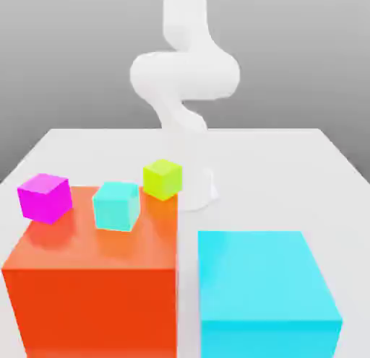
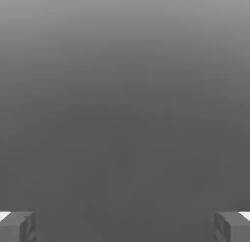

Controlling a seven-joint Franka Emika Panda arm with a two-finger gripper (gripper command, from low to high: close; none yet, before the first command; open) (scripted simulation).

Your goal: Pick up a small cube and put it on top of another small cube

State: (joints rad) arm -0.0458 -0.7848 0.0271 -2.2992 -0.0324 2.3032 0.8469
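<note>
White surface (image 1: 289,176) is carrying the white arm (image 1: 184,75), rearing upright behind three small cubes: magenta (image 1: 45,197), cyan (image 1: 116,205), lime (image 1: 162,178); its pincer (image 2: 125,226) is gaping wide, released.

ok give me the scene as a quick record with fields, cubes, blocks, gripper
small cubes: magenta cube, teal cube, lime cube
resting on: top of the large orange block, all three apart
order from the exterior view's left: magenta, teal, lime
other block: large cyan block, on the exterior view's right, nothing on it
surface: white table
gripper: open, holding nothing
stacking: not yet begun
</note>
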